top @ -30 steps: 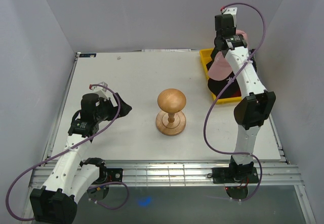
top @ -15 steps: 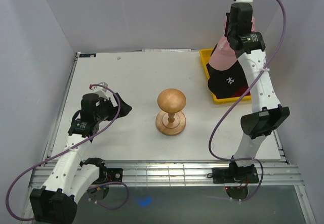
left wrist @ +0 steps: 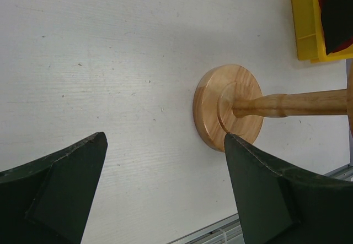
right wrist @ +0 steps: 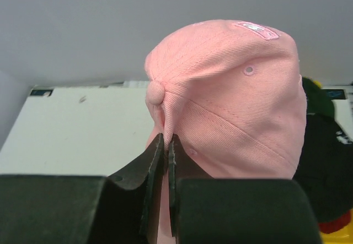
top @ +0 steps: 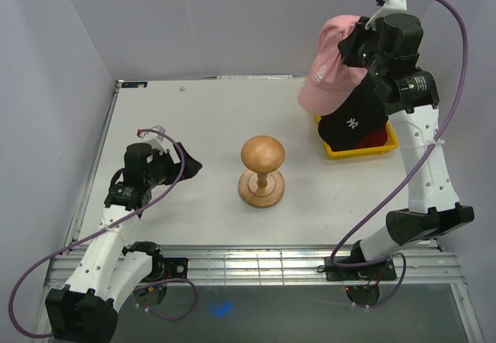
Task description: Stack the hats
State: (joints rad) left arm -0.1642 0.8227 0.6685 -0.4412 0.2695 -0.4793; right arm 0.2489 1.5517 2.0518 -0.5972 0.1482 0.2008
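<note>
1. Bench (top: 194,126) top, white, carries a round-topped wooden stand (top: 262,171) near its middle and a yellow bin (top: 335,151) at its far right corner.
2. Of the arms, the right arm (top: 425,149) rears tall beside that bin. The left arm (top: 108,227) sits low at the near left, well apart from the hats.
3. Inside the yellow bin lie the other hats. A black cap (top: 353,122) is on top and a red cap (top: 381,135) shows at its edge. The right wrist view also shows a sliver of dark green cap (right wrist: 319,98) behind.
4. The pink cap (top: 329,68) hangs in the air over the bin's left side, apparently free of the black cap, brim lowest.
5. The right tool (right wrist: 166,145) is pinched tight on a fold of the pink cap's crown, just below the top button.
6. The left tool (left wrist: 165,139) gapes wide with nothing in it, facing the stand's base.
7. Judged from this, the step in hand is carrying the first hat from the bin towards the stand.
8. The next move probably calls for swinging the pink cap left over the stand's round top and lowering it until the crown seats. Only then should the tool let go. Hanging from an off-centre pinch, the cap may sit tilted, so centring matters.
</note>
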